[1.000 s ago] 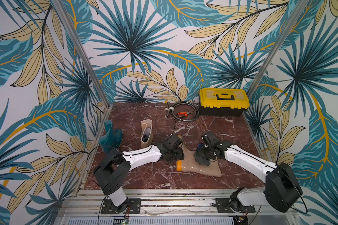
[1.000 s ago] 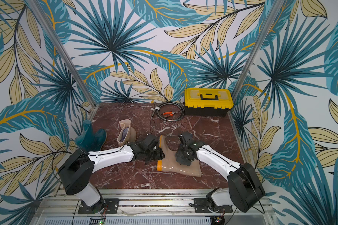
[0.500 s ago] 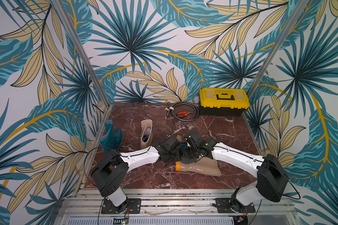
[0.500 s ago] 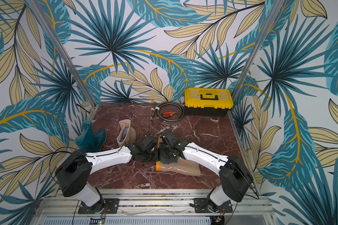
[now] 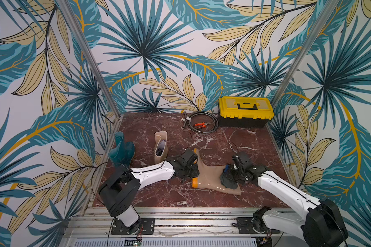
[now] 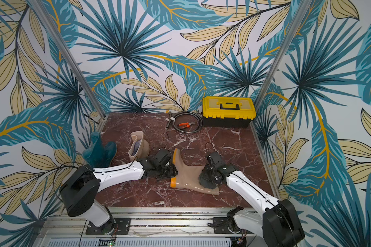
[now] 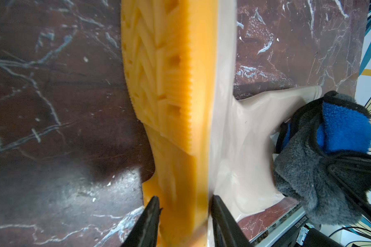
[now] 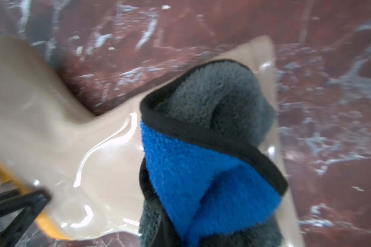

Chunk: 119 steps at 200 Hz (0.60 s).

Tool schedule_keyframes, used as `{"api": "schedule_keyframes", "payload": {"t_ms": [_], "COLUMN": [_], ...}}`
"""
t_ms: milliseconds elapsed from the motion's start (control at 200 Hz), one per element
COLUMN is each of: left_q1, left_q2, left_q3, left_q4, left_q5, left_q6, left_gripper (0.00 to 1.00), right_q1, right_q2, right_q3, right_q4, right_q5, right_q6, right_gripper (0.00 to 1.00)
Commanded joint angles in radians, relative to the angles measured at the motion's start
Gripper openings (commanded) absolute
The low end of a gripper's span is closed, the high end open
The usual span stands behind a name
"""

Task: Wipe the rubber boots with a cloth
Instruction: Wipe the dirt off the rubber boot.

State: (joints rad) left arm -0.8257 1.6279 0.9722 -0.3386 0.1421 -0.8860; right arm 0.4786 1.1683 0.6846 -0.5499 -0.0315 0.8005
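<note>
Cloth [image 5: 229, 182] back on boot [image 5: 210, 176], shaft rightward

Cloth [image 5: 229, 181] back on boot [image 5: 210, 175] shaft

Three boots [image 5: 210, 177] [image 5: 121, 149] [image 5: 160, 145], one cloth [image 5: 228, 181], one toolbox [image 5: 245, 111]

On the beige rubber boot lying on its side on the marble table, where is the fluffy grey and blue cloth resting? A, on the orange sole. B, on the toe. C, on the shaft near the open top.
C: the fluffy grey and blue cloth sits on the shaft of the lying beige rubber boot, by its open end, away from the orange sole.
</note>
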Motion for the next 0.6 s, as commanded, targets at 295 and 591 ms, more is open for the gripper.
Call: {"api": "schedule_keyframes", "payload": {"t_ms": [295,591], "left_q1": [-0.001,-0.002], "left_q2": [0.021,0.017], "left_q3": [0.02,-0.002], "left_q4": [0.012,0.029], "left_q5": [0.038,0.041], "left_q6": [0.007,0.003], "left_gripper": [0.34,0.33], "right_q1": [0.291,-0.036], "right_q2": [0.257,-0.075], "right_q3": [0.203,-0.018], "right_q4": [0.026,-0.08], "right_q5": [0.077,0.014], "right_q6": [0.035,-0.063], "right_gripper": [0.0,0.0]}}
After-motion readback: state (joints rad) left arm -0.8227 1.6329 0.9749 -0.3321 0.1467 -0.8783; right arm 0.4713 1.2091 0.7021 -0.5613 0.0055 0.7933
